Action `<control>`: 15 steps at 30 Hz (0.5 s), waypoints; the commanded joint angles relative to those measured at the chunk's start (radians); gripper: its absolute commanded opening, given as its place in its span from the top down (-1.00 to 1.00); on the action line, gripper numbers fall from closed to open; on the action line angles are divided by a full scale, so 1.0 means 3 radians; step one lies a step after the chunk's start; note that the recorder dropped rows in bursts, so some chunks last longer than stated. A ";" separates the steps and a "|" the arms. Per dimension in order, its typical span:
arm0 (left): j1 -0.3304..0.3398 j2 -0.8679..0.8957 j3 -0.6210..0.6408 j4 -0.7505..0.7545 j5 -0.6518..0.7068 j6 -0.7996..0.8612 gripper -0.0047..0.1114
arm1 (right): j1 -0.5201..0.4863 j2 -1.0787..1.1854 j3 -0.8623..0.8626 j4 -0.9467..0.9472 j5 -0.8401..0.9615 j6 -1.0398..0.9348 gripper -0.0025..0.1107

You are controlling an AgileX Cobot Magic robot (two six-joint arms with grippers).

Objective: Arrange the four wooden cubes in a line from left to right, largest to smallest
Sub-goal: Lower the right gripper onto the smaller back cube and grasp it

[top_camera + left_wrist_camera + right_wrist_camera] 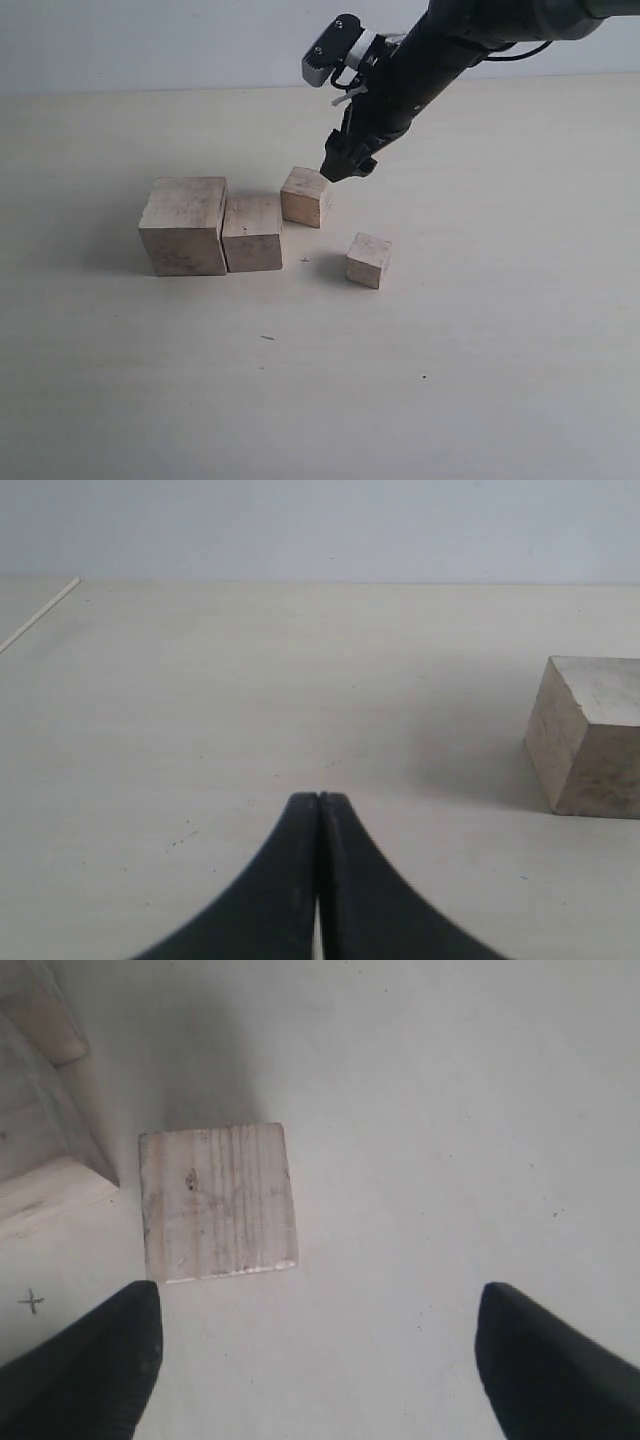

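Observation:
Four pale wooden cubes sit on the table. The largest cube [183,225] touches the second cube [252,232] on its right. The third cube [305,196] lies a bit farther back, and the smallest cube [368,260] stands apart at the right front. My right gripper [345,165] hovers just behind and right of the third cube [218,1200]; this gripper [320,1295] is open and holds nothing. My left gripper [318,798] is shut and empty, high over the table, with the largest cube [590,735] off to one side. It does not show in the exterior view.
The beige table [480,350] stretches bare in front of and to the right of the cubes. A pale wall [150,40] rises behind it. Parts of the second cube [40,1160] show at the edge of the right wrist view.

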 commanded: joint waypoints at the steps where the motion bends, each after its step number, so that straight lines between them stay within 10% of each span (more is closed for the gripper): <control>1: -0.0023 -0.0014 -0.0001 -0.0026 -0.0024 -0.0025 0.92 | -0.0002 0.0048 0.0019 0.0264 -0.0001 -0.0286 -0.48; 15: -0.0023 -0.0014 -0.0001 -0.0026 -0.0024 -0.0025 0.92 | -0.0002 0.0256 0.0019 0.0679 0.0135 -0.0807 -0.48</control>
